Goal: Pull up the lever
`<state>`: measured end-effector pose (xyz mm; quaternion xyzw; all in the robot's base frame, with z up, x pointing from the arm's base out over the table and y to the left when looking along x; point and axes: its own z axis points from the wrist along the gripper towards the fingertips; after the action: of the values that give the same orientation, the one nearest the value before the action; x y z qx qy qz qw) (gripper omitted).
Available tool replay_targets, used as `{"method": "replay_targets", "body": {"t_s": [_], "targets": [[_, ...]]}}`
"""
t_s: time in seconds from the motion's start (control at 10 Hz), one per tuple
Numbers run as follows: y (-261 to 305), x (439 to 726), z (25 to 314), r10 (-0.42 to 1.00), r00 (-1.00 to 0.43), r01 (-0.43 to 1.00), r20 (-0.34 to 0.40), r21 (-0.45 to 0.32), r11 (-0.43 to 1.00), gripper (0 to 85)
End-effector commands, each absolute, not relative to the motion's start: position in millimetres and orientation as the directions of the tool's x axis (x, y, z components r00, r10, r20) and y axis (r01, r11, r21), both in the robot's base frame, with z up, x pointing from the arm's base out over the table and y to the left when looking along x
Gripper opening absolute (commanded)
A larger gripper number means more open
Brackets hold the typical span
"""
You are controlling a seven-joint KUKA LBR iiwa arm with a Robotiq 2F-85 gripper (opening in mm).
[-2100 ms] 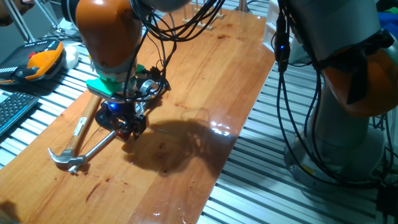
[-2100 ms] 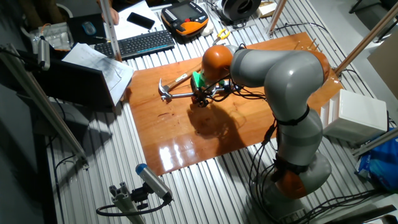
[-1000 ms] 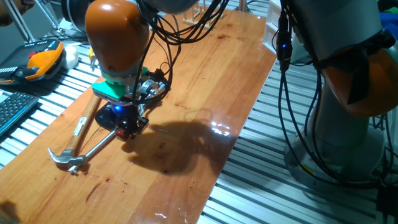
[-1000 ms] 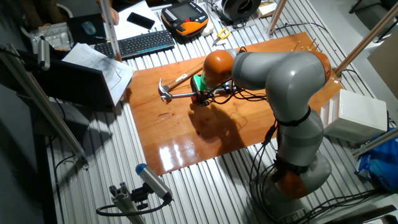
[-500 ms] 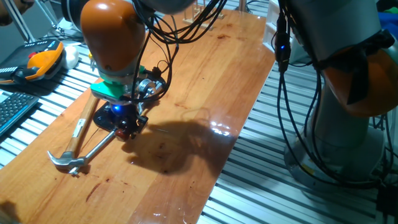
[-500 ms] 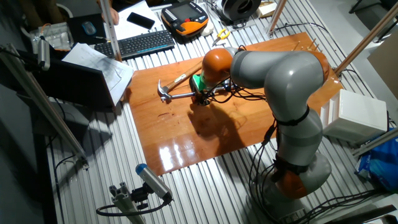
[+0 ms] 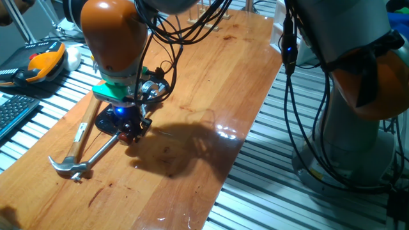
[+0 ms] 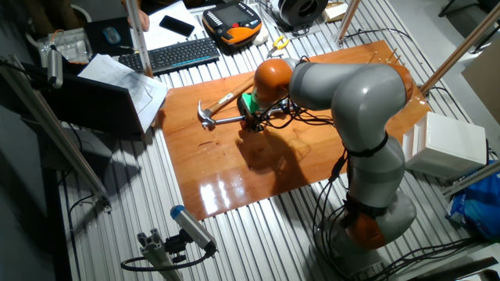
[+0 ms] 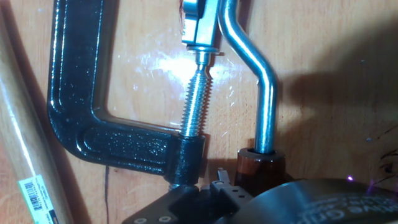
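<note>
In the hand view a black C-shaped clamp (image 9: 81,124) lies flat on the wooden table, with its threaded screw (image 9: 196,99) running up the middle. The lever (image 9: 261,93) is a bent silver arm. Its reddish-brown tip (image 9: 260,167) sits right against the dark gripper body at the bottom edge. My gripper (image 7: 130,130) is low on the tool, also seen in the other fixed view (image 8: 254,125). Its jaws are hidden, so I cannot tell whether they are closed on the tip. The tool's long plain steel rod (image 7: 102,151) points toward the hammer head.
A wooden-handled claw hammer (image 7: 82,133) lies just left of the clamp, its handle (image 9: 25,155) along the left edge of the hand view. A keyboard (image 8: 180,55), papers and an orange pendant (image 7: 45,61) lie beyond the table's edge. Cables hang around the wrist.
The arm's orange joint swayed slightly right, then back left. The gripper stays low on the tool; the clamp and the hammer have barely moved.
</note>
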<state>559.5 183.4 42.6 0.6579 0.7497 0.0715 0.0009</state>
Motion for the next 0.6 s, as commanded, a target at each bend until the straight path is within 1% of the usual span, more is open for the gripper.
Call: {"method": "replay_targets", "body": {"t_s": [0.0, 0.3, 0.5], "targets": [[183.4, 559.4, 42.6, 0.986, -0.133, 0.987, 0.096, 0.107, 0.123, 0.0], [183.3, 559.4, 42.6, 0.987, -0.12, 0.988, 0.11, 0.116, 0.107, 0.0], [182.6, 560.8, 42.3, 0.984, -0.103, 0.99, 0.145, 0.112, 0.087, 0.0]]}}
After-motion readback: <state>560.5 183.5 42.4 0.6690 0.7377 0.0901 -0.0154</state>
